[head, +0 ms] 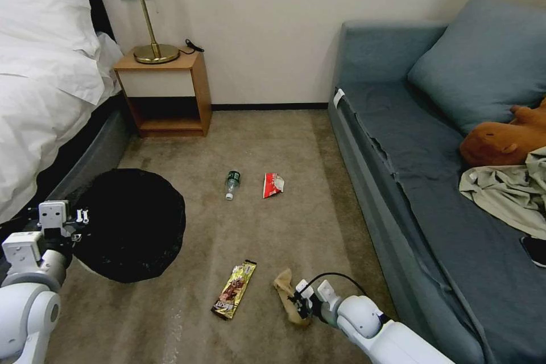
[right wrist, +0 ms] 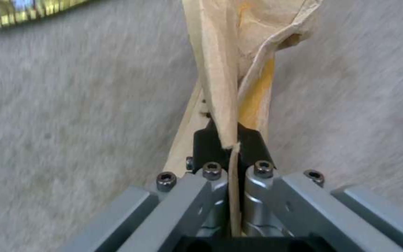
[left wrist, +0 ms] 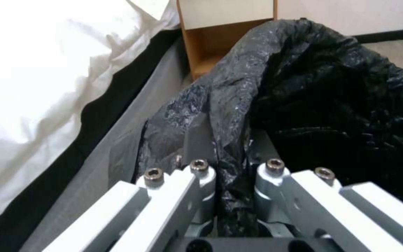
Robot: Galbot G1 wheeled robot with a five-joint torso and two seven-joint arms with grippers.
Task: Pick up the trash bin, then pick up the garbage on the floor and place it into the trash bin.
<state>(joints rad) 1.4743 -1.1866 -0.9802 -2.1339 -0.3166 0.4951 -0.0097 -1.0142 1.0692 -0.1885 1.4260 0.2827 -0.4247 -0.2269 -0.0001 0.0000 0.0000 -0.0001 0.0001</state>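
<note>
Head view: your left claw holds the trash bin beside the bed; your right claw is at the tan wrapper on the carpet, near the gold wrapper.

Left wrist view: claw clamped on the bin's black bag.

Right wrist view: claw pinched on the tan wrapper. Lift slowly; thin paper may slip, so keep the bin mouth level.

We note the trash bin, black-bagged, beside the bed. On the carpet lie the clear bottle and red-and-white packet, near each other; closer in, the gold-brown wrapper lies flat beside the crumpled tan paper wrapper.
</note>
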